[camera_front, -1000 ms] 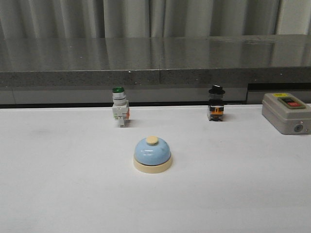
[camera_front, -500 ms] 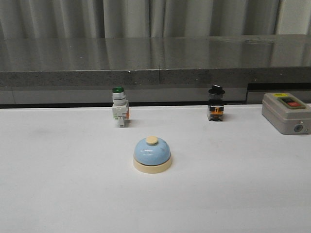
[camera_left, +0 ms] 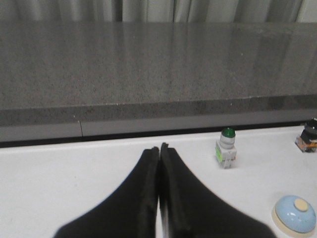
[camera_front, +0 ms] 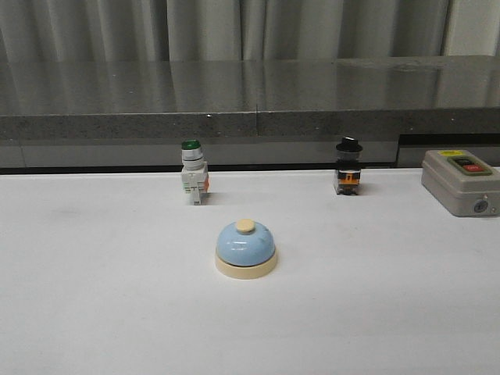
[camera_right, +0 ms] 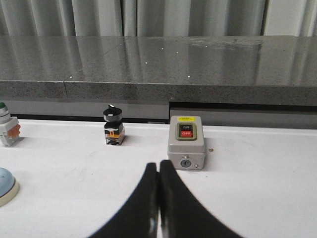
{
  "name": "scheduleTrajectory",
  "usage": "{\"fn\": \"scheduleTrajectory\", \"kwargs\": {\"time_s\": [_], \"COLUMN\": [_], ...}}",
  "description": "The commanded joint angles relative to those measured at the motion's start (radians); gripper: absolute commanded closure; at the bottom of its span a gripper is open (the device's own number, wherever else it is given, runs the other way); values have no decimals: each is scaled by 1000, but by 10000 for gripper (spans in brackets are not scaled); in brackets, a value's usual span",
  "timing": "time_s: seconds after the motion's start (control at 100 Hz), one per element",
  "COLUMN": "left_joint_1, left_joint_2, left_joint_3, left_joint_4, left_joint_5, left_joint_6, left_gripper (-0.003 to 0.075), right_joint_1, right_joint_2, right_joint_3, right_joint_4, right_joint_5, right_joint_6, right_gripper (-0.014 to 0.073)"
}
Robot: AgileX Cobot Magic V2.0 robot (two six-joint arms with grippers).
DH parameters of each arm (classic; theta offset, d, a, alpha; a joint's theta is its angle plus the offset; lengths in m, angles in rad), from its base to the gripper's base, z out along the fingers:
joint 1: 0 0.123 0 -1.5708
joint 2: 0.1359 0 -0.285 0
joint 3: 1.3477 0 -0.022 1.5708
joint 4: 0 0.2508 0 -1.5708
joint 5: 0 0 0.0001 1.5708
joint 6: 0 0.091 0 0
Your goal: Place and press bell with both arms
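Observation:
The light-blue bell [camera_front: 245,248] with cream base and cream button stands upright on the white table, near the middle. It also shows in the left wrist view [camera_left: 295,214] and, cut off at the edge, in the right wrist view [camera_right: 6,185]. Neither arm shows in the front view. My left gripper [camera_left: 159,147] is shut and empty, well apart from the bell. My right gripper [camera_right: 158,164] is shut and empty, well apart from the bell.
A green-capped white push-button switch [camera_front: 192,173] and a black-capped switch [camera_front: 348,167] stand behind the bell. A grey box with a red button [camera_front: 461,181] sits at the far right. A dark stone ledge [camera_front: 250,109] runs along the table's back edge.

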Motion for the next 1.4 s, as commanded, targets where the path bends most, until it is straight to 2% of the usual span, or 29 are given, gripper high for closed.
{"fn": "scheduleTrajectory", "kwargs": {"time_s": [0.0, 0.29, 0.6, 0.91, 1.39], "left_joint_1": [9, 95, 105, 105, 105], "left_joint_2": [-43, -252, -472, -468, -468], "left_joint_3": [15, 230, 423, 505, 516], "left_joint_4": [10, 41, 47, 50, 50], "left_joint_5": [-152, -168, -170, -348, -342], "left_joint_6": [-8, -8, -8, -8, -8], "left_gripper": [740, 740, 739, 740, 739], "right_joint_1": [-5, -5, -5, -5, -5], "right_joint_2": [-16, -16, -16, -16, -16], "right_joint_3": [-16, -16, -16, -16, -16], "right_joint_4": [-10, -10, -10, -10, -10], "right_joint_5": [-87, -87, -87, -87, -87], "right_joint_6": [-10, -10, -10, -10, -10], "right_gripper": [653, 653, 653, 653, 653]}}
